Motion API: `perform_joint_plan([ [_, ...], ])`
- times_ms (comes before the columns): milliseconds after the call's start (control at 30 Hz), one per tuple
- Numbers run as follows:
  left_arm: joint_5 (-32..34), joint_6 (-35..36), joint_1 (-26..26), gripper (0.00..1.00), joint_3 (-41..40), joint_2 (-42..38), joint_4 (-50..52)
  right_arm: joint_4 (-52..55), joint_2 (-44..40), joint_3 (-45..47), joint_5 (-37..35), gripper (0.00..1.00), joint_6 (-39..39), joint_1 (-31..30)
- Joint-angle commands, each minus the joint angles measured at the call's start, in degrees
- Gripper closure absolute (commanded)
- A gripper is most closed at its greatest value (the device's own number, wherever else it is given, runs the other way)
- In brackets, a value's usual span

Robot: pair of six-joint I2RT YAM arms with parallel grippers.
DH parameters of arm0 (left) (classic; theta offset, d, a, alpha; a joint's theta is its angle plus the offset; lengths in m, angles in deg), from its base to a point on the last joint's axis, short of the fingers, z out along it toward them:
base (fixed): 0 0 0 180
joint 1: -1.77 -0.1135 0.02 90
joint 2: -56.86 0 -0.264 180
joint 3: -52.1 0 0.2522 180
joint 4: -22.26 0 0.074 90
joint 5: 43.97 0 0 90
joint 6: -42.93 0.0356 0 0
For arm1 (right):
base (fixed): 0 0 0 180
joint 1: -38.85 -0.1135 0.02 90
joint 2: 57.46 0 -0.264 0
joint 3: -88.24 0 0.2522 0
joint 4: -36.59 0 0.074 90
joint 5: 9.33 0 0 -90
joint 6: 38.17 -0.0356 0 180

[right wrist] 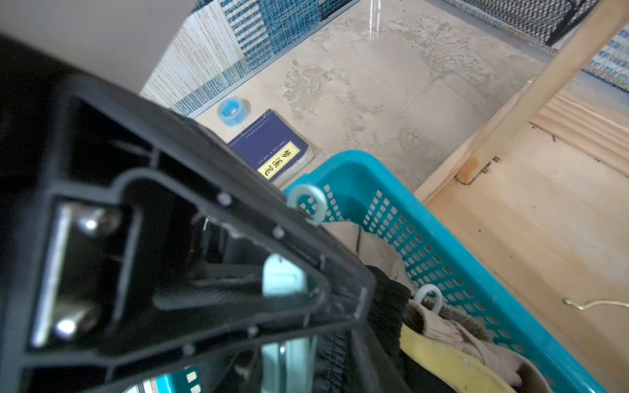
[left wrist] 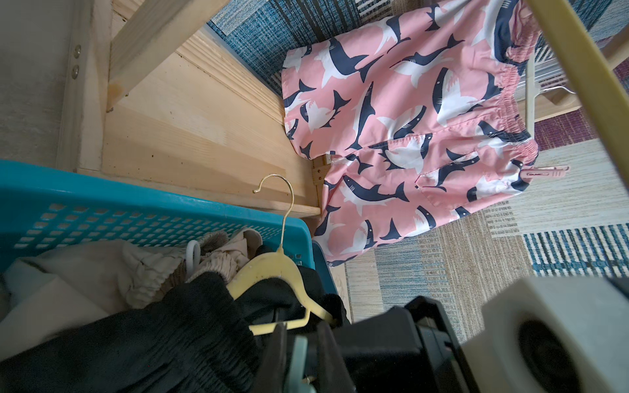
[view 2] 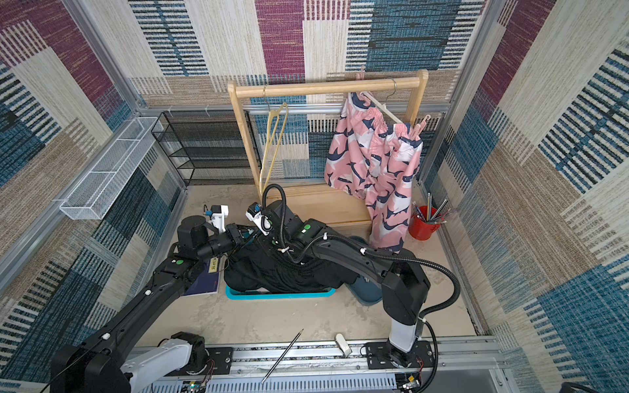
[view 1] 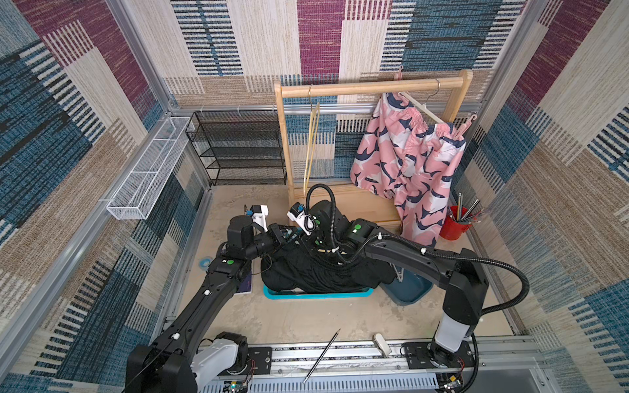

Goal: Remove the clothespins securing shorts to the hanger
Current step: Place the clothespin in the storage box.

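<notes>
2 arms bunched over the teal basket [left wrist: 102, 200], where the black shorts [view 1: 323, 272] lie heaped on a yellow hanger [left wrist: 272, 268]. My left tool [left wrist: 301, 335] looks clenched on a mint clothespin [right wrist: 282, 279], and I can't tell whether the right tool [view 1: 304, 240] has hold of anything. I'd say we're mid-unclipping, so next up: work that pin free, then hit the pink clothespin [left wrist: 544, 171] on the hanging shark shorts [view 1: 408, 160].
</notes>
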Motion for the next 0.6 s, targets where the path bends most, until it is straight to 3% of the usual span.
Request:
perform_joint_plan([
  [0, -0.9, 0.4, 0.1, 1.00, 0.0, 0.3, -1.3, -1.5, 0.6, -1.0, -0.7, 0.76, 0.5, 0.0],
  [133, -1.1, 0.7, 0.2, 1.00, -0.5, 0.2, -1.2, -2.1, 0.4, -1.0, -0.4, 0.94, 0.4, -0.1],
  [200, -1.1, 1.2, 0.1, 0.88, -0.4, -0.1, -1.3, -2.0, 0.0, -0.6, -0.7, 0.98, 0.4, -0.1],
  [367, -0.4, 4.7, -0.1, 0.31, 2.0, -1.1, 1.5, -2.8, -3.8, 3.9, -3.0, 1.00, -0.5, -0.1],
  [467, -0.4, 6.3, -0.5, 0.17, 3.7, -1.1, 3.7, -2.5, -7.2, 7.8, -5.5, 1.00, -1.6, -0.1],
  [567, -0.4, 6.5, -1.4, 0.13, 4.1, -0.8, 3.9, -2.4, -11.9, 13.1, -7.7, 1.00, -3.8, 0.0],
])
